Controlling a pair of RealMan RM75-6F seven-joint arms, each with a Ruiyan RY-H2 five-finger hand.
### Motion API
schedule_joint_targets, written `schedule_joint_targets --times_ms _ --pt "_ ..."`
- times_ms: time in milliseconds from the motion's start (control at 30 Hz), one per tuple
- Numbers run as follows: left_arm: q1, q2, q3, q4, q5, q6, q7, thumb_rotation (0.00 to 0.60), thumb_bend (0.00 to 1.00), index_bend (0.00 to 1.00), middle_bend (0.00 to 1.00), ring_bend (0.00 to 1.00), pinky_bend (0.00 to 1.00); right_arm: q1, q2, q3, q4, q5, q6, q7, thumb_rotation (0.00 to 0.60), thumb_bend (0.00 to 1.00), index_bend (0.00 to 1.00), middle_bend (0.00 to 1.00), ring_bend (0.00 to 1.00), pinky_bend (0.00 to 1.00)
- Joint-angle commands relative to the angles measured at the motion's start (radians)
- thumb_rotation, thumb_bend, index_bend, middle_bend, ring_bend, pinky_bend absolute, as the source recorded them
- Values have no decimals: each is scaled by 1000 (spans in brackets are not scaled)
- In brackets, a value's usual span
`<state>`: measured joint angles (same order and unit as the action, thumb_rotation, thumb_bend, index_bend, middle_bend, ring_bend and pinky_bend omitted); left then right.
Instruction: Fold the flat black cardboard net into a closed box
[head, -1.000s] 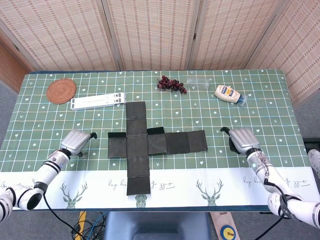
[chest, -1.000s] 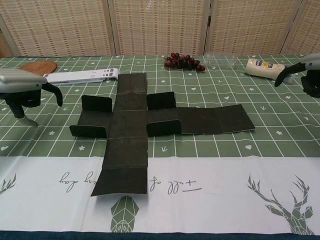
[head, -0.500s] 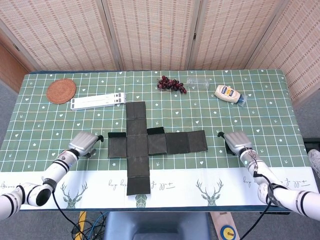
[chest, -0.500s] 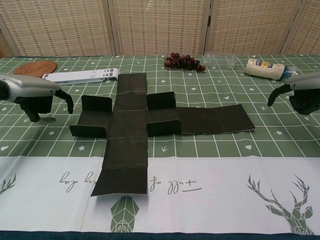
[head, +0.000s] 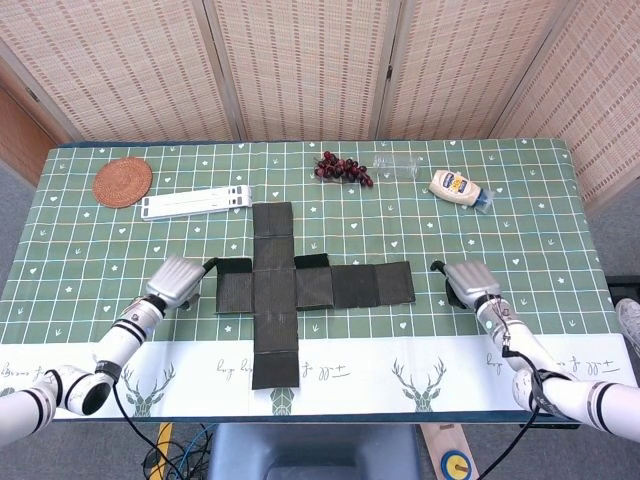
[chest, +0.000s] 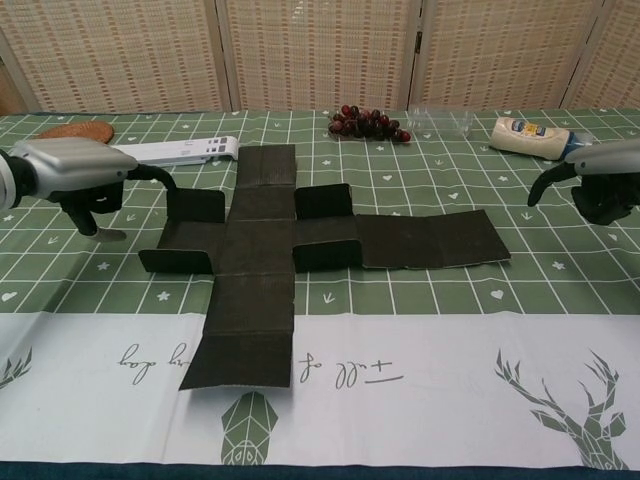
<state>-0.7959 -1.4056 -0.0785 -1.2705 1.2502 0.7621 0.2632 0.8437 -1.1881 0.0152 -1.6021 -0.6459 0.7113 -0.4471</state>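
The black cardboard net (head: 275, 290) lies spread as a cross in the middle of the table, with its long arm (chest: 430, 238) reaching right. Four small flaps stand up from it, two at the left (chest: 195, 206) and two right of centre (chest: 322, 200). My left hand (head: 175, 280) hovers just left of the net, its thumb near the left flaps and nothing in it; the chest view shows the same left hand (chest: 85, 175). Off the long arm's end, my right hand (head: 468, 283) stays clear of the card and holds nothing; in the chest view this right hand (chest: 600, 180) is at the frame's edge.
Along the back of the table are a woven coaster (head: 122, 182), a white slotted stand (head: 195, 203), a bunch of grapes (head: 343, 168), a clear plastic bottle (head: 400, 165) and a mayonnaise bottle (head: 457, 187). A folding screen stands behind.
My left hand has moved right, up to the net's left flaps. My right hand has come down a little. The net lies as before.
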Motion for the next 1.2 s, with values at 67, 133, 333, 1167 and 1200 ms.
schedule_joint_targets --times_ms 67,133,333,1167,1200 --pt "18 -75 29 124 124 94 -85 600 271 51 936 933 1000 11 9 -11 -11 28 -2 -2 600 1000 158 895 1000 989" --pt "20 -93 34 154 148 112 -109 600 266 28 930 933 1000 18 13 -16 -15 40 3 -8 600 1000 152 894 1000 989" --pt "27 -147 56 254 218 171 -143 600 262 0 917 926 1000 32 32 -18 -33 67 21 -6 600 1000 144 894 1000 989" --pt "29 -294 46 433 256 225 -210 600 252 0 895 922 1000 59 45 -65 -45 133 21 -7 600 1000 143 895 1000 989" --pt "29 -295 42 428 253 225 -218 600 250 0 895 922 1000 59 45 -67 -44 135 21 -8 600 1000 143 895 1000 989"
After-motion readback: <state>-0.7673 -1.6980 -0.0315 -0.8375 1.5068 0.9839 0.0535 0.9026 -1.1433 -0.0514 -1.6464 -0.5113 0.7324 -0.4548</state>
